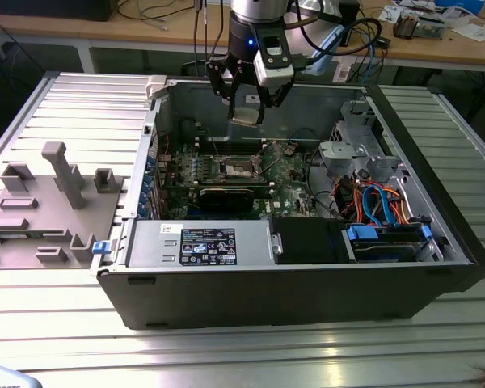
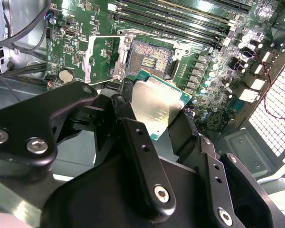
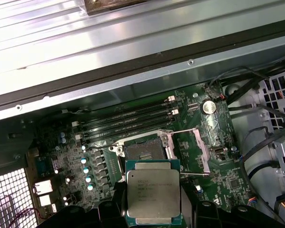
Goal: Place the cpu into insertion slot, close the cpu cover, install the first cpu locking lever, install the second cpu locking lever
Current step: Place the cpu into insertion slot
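Gripper (image 1: 246, 111) is pinching the cpu (image 3: 153, 192) by two opposite edges, jaws narrowed to the chip's width. You are holding it flat, metal lid up, hanging over the open computer case (image 1: 307, 291) and not touching anything below.

Handling, judged: you are dealing with a light, stiff, flat part. The metal top looks smooth and likely slippery under the pads, and the underside contacts are probably delicate. The edge grip you are using seems the right hold, since it is leaving both faces free. Tilt in the grip would be the worry; in the first wrist view the chip is sitting square to the fingers.

Containers:
- The case is lying on its side with its panel off, holding the green board, cabling, a drive cage and a power supply.
- The insertion slot (image 3: 145, 151) is standing empty with its pin field exposed, just beside the memory slots (image 3: 128, 126).
- The cpu cover (image 2: 89, 64) is standing swung open to one side of the slot, so nothing is blocking the socket.
- The cpu is hovering near the slot, offset from it in both wrist views.
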Controlling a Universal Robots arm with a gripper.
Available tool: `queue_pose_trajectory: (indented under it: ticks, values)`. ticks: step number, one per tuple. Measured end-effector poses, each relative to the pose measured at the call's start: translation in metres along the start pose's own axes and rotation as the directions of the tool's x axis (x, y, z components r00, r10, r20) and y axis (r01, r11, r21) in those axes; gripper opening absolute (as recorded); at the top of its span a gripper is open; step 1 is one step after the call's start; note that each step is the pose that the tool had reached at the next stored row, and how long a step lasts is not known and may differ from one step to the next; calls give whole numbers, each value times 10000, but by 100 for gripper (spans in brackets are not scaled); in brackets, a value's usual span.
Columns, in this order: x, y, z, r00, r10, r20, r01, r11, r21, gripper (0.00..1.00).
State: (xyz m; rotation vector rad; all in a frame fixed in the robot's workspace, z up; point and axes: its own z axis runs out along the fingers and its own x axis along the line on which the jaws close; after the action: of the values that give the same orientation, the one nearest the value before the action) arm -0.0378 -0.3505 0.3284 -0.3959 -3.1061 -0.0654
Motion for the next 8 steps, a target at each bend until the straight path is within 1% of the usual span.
queue_pose_trajectory:
  ticks: [8]
  values:
    - [0,0,1,10000,84,3,-84,10000,-1,55]
